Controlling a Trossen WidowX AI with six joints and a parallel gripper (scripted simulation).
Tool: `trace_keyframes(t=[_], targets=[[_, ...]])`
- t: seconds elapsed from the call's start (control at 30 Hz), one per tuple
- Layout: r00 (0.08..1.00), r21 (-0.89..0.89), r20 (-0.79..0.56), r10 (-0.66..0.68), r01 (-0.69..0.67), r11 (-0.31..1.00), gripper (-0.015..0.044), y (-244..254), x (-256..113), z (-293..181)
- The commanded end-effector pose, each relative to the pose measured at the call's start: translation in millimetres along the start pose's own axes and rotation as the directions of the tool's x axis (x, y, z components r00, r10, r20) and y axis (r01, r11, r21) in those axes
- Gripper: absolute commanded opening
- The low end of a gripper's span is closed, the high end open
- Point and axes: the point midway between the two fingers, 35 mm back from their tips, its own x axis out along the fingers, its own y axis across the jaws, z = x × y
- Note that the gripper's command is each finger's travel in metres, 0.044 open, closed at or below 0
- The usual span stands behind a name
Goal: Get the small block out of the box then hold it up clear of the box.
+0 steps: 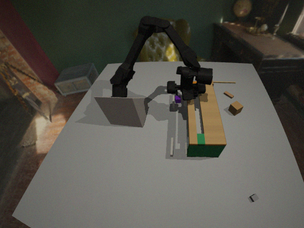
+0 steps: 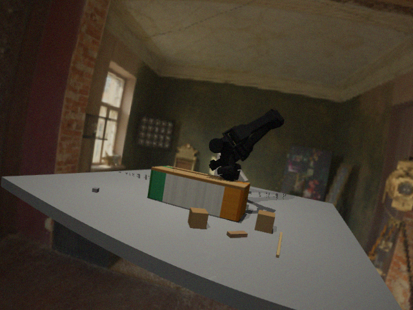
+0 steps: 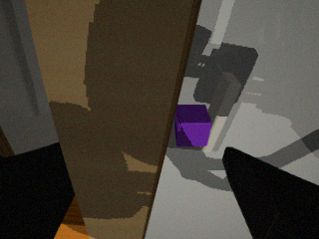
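Note:
The small purple block (image 1: 177, 99) (image 3: 193, 124) is outside the box, low beside its clear front, and appears to rest on the table; the exterior view does not show it. The wooden-topped box (image 1: 212, 115) (image 2: 193, 188) stands upright, with a green end (image 1: 206, 150) (image 2: 155, 185) and an orange end (image 2: 230, 203) (image 3: 72, 231). My gripper (image 1: 186, 93) (image 2: 226, 172) (image 3: 161, 146) is open and empty over the box near its orange end. In the wrist view its fingers stand either side of the top's front strip, the right one outside the front. The block is ahead of that finger.
A short pale bar (image 3: 216, 131) lies beside the block; another (image 1: 171, 146) lies near the green end. A grey panel (image 1: 120, 111) stands by the arm's base. Behind the box are wooden cubes (image 1: 235, 108) (image 2: 264, 221), a flat piece (image 1: 228, 94) (image 2: 237, 234) and a thin stick (image 1: 224, 82) (image 2: 279, 245).

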Motion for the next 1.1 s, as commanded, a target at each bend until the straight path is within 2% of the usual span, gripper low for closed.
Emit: trace_keyframes(t=[0.0, 0.13, 0.43, 0.47, 0.53, 0.6, 0.7, 0.83, 0.93, 1.03, 1.07], targets=[[1.000, -0.012, 0.007, 0.014, -0.013, 1.000, 0.0400, 4, -25, -7], [1.000, -0.010, 0.006, 0.009, -0.009, 1.000, 0.0400, 2, -56, -18], [1.000, 0.000, -0.001, 0.008, -0.008, 1.000, 0.0400, 1, -54, -16], [1.000, -0.010, 0.006, 0.014, -0.013, 1.000, 0.0374, 1, -56, -15], [0.998, -0.123, 0.048, 0.042, -0.036, 0.992, 0.0321, -4, -68, -11], [0.996, -0.358, 0.074, 0.046, -0.017, 0.934, 0.0285, -7, -66, -14], [0.992, -0.665, 0.111, 0.057, 0.032, 0.746, 0.0285, -11, -64, -19], [0.984, -0.928, 0.157, 0.078, 0.120, 0.352, 0.0285, -15, -61, -25], [0.977, -0.982, 0.189, 0.099, 0.190, 0.000, 0.0285, -18, -59, -29], [0.968, -0.907, 0.218, 0.124, 0.248, -0.339, 0.0285, -21, -57, -34], [0.965, -0.877, 0.226, 0.132, 0.261, -0.403, 0.0285, -22, -56, -35]])
